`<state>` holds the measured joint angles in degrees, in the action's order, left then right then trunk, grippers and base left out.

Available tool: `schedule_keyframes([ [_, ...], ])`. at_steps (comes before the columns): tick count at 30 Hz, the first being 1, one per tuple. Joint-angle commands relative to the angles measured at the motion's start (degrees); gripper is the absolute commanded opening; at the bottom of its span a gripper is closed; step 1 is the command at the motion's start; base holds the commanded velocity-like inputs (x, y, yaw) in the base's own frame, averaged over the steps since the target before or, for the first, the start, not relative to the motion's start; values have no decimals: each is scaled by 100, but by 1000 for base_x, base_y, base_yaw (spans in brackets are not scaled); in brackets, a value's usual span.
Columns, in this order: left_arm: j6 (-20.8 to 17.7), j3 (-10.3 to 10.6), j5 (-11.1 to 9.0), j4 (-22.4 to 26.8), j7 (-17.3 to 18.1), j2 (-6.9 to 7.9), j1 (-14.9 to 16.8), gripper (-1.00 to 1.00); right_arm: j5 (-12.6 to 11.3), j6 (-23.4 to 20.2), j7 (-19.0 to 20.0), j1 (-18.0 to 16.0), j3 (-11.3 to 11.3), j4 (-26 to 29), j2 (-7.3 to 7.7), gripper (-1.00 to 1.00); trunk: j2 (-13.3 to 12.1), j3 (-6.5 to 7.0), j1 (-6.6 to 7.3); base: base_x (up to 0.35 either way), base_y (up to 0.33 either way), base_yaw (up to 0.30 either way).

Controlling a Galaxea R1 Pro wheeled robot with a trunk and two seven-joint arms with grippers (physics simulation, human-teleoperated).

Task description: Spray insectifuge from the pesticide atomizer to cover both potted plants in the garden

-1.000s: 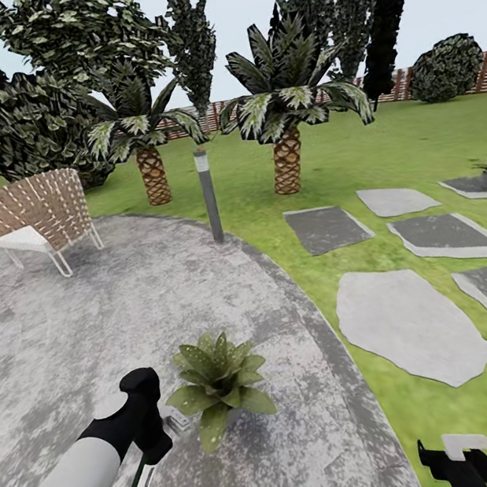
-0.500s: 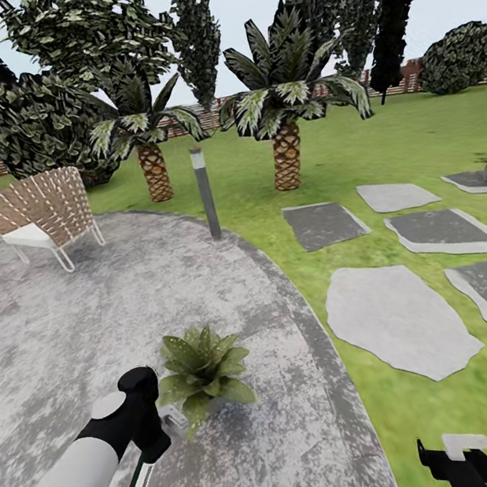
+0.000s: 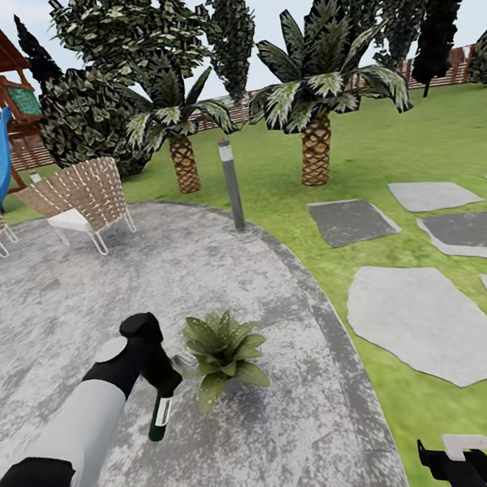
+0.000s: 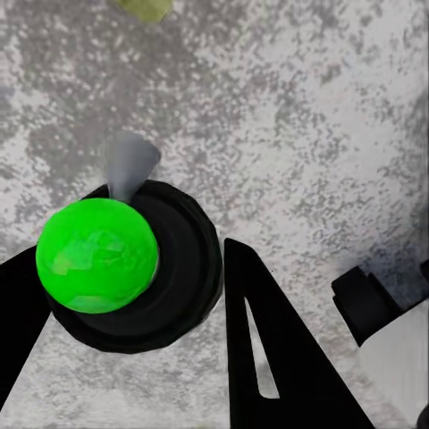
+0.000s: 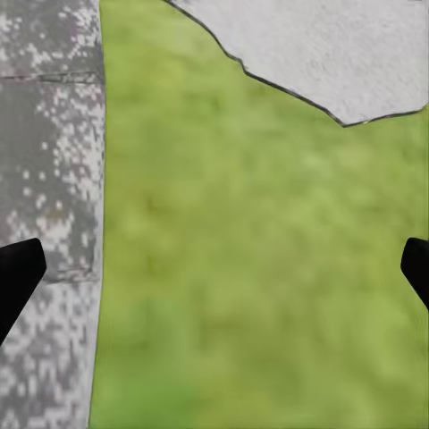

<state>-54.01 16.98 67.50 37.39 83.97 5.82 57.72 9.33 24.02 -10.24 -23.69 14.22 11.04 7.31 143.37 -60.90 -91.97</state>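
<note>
Holding the pesticide atomizer [image 3: 160,415] in my left gripper [image 3: 161,376], fingers closed around its body, I keep it hanging nozzle-side toward the potted plant [image 3: 221,349], which sits on the round grey patio [image 3: 66,323] just ahead of me, slightly to the left. I judge that closeness lets the spray land on the leaves. At my wrist, the sprayer's green cap [image 4: 96,256] sits between my fingers. My right gripper [image 3: 455,462] hangs idle over the lawn [image 5: 259,268], fingers spread wide, holding nothing.
</note>
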Motion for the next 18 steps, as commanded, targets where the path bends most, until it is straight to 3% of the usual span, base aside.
schedule_keyframes([
  [1,-49,55,46,4,131,-1,53,-100,60,15,-22,-5,30,-6,-2,100,2,-6,1,0,0,42],
  [6,-52,410,44,-7,465,-14,128,-100,63,15,-19,-5,29,-11,7,100,2,-6,1,5,-1,9],
  [18,-48,455,44,-7,603,-29,134,-100,60,15,-22,-5,37,-5,7,100,2,-6,1,206,-175,0],
])
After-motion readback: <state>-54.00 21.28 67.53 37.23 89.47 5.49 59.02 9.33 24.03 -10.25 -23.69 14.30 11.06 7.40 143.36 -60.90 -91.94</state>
